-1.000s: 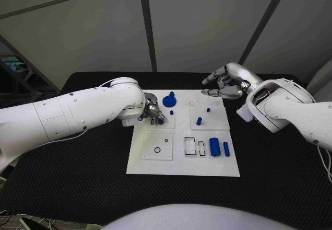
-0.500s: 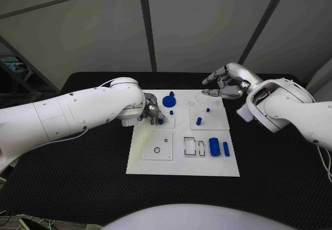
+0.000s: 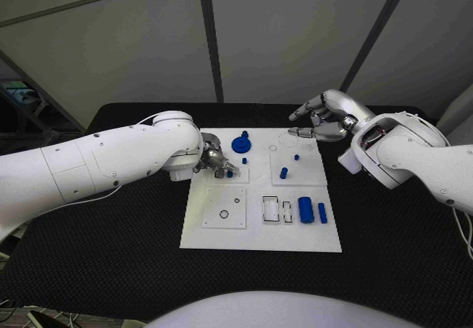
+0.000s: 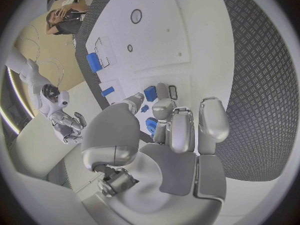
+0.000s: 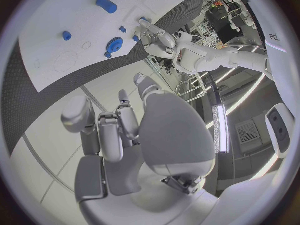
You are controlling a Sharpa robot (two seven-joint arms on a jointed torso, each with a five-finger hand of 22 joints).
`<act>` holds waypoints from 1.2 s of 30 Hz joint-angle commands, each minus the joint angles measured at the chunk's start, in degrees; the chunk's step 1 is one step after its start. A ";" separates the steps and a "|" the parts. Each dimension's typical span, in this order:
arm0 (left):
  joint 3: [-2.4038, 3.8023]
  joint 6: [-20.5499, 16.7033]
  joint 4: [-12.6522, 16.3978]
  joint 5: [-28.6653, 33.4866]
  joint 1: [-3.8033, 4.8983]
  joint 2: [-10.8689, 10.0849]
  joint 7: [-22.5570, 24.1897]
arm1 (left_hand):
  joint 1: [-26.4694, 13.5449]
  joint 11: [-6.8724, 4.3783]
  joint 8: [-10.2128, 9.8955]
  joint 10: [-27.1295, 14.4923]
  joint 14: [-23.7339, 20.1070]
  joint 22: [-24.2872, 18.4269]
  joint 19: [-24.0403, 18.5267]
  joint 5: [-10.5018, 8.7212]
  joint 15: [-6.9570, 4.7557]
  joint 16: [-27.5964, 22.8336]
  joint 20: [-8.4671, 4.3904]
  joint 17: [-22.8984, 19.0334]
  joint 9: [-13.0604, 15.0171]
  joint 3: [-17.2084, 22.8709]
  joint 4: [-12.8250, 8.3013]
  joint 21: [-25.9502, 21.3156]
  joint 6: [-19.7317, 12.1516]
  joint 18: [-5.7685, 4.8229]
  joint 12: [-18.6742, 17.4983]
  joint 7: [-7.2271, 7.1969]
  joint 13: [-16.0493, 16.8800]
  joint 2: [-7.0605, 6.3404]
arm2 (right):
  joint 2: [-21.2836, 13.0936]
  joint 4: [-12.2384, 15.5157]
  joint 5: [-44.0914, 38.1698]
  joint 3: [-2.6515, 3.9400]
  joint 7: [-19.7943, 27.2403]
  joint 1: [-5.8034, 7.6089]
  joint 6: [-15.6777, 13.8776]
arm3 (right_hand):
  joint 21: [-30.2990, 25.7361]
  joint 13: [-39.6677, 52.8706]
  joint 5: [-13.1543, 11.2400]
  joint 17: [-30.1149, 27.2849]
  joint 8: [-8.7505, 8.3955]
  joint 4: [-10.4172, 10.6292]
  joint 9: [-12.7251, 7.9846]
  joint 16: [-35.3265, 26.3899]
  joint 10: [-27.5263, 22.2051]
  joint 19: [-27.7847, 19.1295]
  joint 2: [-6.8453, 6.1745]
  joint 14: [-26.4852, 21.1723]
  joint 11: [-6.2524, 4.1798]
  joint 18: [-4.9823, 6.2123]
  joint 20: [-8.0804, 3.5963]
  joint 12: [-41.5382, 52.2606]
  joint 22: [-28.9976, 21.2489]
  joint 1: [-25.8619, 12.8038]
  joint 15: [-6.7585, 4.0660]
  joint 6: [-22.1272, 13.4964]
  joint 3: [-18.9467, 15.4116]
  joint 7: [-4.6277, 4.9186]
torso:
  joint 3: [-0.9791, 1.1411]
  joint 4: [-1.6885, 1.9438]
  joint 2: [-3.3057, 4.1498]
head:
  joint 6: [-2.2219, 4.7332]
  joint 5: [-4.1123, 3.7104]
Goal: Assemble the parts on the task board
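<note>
Black matting covers the table point(image 3: 118, 273), with the white task board point(image 3: 261, 229) lying in its middle. At the board's far left corner the left hand point(image 3: 214, 160) has its fingertips at a small blue part point(image 4: 150, 93) on the board. Blue pieces lie across the board — a round gear point(image 3: 241, 143), a cylinder point(image 3: 305, 209), a slim peg point(image 3: 322, 212). Over the far right corner, the right hand point(image 3: 325, 116) hangs with fingers curled, grasping nothing.

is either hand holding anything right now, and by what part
The left hand has its fingertips at a small blue part on the board; whether it holds it cannot be told. The right hand holds nothing.
</note>
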 commanded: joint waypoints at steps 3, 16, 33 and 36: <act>0.25 -1.14 0.65 0.03 0.05 -0.54 -0.14 | 0.40 -0.06 -0.29 0.01 2.49 -0.30 0.02 -0.32 -0.34 0.33 0.06 0.05 -0.05 -2.79 0.91 -0.29 0.36 0.03 0.05 0.12 -0.30 0.07 | -0.02 -0.16 -0.20 0.04 0.23 0.08 0.12 | -0.52 -0.27 0.31 11.07 0.11 0.47 -0.12 -0.30 -0.68 -0.53 -0.02 4.92 -0.05 1.22 -0.02 -0.54 -0.48 -0.69 -0.49 -0.07 0.04 0.05 | 0.00 0.04 0.01 | 0.06 0.03; 6.03 -1.69 1.37 0.81 0.94 -2.93 0.52 | 5.93 1.54 -2.42 -5.00 2.33 -4.62 -2.83 -0.27 0.93 0.10 1.18 -0.37 -1.21 -14.94 3.55 -3.87 -3.96 0.95 -5.84 2.01 -8.76 0.19 | 0.08 -0.97 -0.20 0.04 0.32 0.07 -0.03 | -0.71 -0.33 0.33 10.92 0.08 0.73 -0.15 -0.39 -0.75 -0.68 -0.08 4.88 -0.03 1.26 -0.02 -0.59 -0.76 -0.86 -0.48 -0.24 -0.06 0.07 | 0.10 -0.01 -0.01 | 0.56 0.68; 6.89 4.63 -12.75 -0.96 3.33 1.52 2.54 | 12.88 3.96 -10.49 -6.63 2.22 -6.43 -3.94 -0.32 2.97 0.11 3.12 -0.53 -9.82 -20.40 3.41 -6.04 -6.91 1.42 -6.59 4.87 -11.07 3.99 | 0.24 -1.03 -0.20 0.04 0.23 0.07 0.36 | -0.74 -0.34 0.37 10.89 0.09 0.79 -0.15 -0.41 -0.75 -0.69 -0.05 4.87 -0.04 1.27 -0.02 -0.60 -0.78 -0.86 -0.48 -0.26 -0.05 0.07 | 0.01 -0.12 0.13 | 1.57 1.01; 6.83 5.25 -14.73 -1.37 3.36 2.77 2.77 | 12.93 3.93 -10.56 -6.52 2.23 -6.21 -3.79 -0.33 2.96 0.12 3.17 -0.52 -10.21 -20.74 3.42 -5.92 -6.44 1.40 -6.37 4.82 -10.90 4.18 | 0.31 -1.02 -0.20 0.04 0.22 0.07 0.40 | -0.74 -0.33 0.44 10.90 0.10 0.83 -0.15 -0.41 -0.75 -0.67 -0.01 4.87 -0.04 1.26 -0.02 -0.59 -0.77 -0.82 -0.48 -0.26 -0.02 0.07 | 0.09 -0.12 0.13 | 1.53 1.20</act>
